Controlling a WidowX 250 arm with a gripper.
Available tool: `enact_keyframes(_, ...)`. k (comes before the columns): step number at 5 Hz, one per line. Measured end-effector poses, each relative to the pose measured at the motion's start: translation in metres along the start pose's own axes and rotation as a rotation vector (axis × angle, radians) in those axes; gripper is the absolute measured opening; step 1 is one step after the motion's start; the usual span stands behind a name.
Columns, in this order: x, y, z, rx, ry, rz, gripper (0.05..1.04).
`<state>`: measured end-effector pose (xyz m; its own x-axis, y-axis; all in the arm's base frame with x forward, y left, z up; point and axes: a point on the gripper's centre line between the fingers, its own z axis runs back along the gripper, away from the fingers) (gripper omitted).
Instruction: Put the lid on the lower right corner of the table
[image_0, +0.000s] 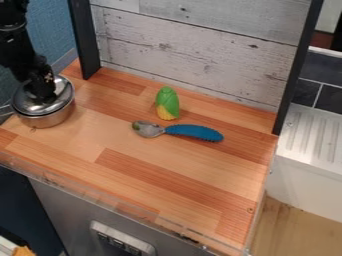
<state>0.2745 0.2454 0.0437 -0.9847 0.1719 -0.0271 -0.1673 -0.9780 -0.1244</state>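
At the left of the camera view, the gripper (44, 95) hangs down over the middle of a shiny metal lid (27, 104), right where its knob would be. The lid lies on top of a small steel pot (52, 118), which stands near the left edge of the wooden table (157, 172). The gripper's tips and the lid's knob merge into one dark shape, so I cannot tell whether it has hold of the lid. The table's lower right corner is bare wood.
A green and yellow toy corn cob (167, 104) stands upright near the back middle. In front of it lies a spoon with a blue handle (194, 132). A whitewashed plank panel (200, 50) with black posts closes off the back. A white sink (310, 145) is beyond the right edge.
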Motion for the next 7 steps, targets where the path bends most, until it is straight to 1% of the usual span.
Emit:
enact_keyframes(1,-0.002,-0.001,0.000,-0.007,0.010,0.002,0.686)
enact_keyframes(2,-0.002,-0.001,0.000,-0.008,0.011,0.011,0.375)
enact_keyframes(3,-0.002,-0.001,-0.001,-0.014,0.004,0.020,0.282)
enact_keyframes(4,-0.005,0.001,-0.001,-0.020,-0.001,0.010,0.282)
enact_keyframes(5,-0.008,0.010,-0.001,-0.010,0.015,-0.018,0.281)
enact_keyframes(6,-0.014,0.029,0.009,0.000,0.038,-0.061,0.281)
enact_keyframes(7,-0.022,0.054,0.030,-0.002,0.116,-0.171,0.281)
